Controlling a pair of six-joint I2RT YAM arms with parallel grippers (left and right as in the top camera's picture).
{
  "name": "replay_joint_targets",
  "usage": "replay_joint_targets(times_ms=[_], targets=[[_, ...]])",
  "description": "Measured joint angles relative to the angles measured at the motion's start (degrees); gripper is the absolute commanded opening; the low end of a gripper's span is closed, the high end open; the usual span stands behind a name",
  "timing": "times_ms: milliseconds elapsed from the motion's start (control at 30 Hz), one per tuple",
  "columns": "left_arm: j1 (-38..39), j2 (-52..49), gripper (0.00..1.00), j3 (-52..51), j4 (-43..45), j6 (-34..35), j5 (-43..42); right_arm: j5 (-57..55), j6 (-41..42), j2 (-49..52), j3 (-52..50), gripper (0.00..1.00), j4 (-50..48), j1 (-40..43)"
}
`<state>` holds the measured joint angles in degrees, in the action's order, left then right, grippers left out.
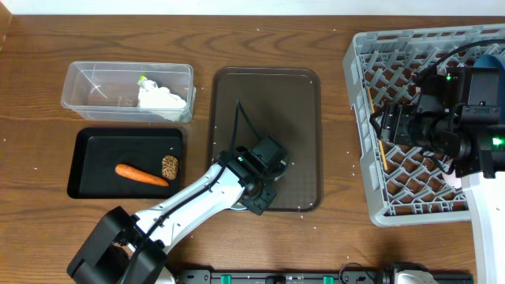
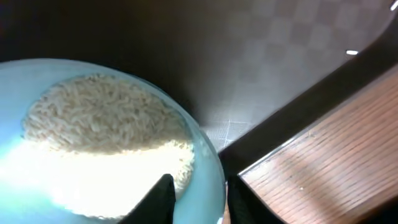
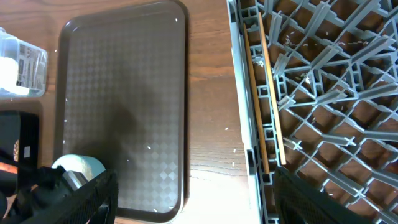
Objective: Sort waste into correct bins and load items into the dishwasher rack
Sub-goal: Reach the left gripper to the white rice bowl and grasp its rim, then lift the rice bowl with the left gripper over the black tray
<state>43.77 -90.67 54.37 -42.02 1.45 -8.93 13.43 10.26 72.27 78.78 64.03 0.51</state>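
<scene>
Two fingers of the left gripper stand open astride the rim of the round light-blue cup of white rice grains just beneath, on the dark-brown rectangular serving tray. The right gripper gapes wide, with the grey lattice plastic rack beside it.

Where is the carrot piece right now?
In the overhead view, the orange carrot piece lies in the black tray on the table's left side, just left of the brown food lump, with the clear tub behind it.

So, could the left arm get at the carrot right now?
Probably: the carrot lies uncovered in the black tray close by, though the left gripper straddles the rim of the light-blue cup.
</scene>
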Motion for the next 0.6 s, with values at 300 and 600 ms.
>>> replay_joint_targets(times_ms=[300, 600], targets=[[0.00, 0.00, 0.19, 0.00, 0.52, 0.02, -3.41, 0.02, 0.00, 0.00, 0.00, 0.73, -0.02, 0.00], [0.00, -2.60, 0.14, -0.96, 1.95, -0.50, -4.24, 0.00, -0.02, 0.00, 0.00, 0.73, 0.00, 0.00]])
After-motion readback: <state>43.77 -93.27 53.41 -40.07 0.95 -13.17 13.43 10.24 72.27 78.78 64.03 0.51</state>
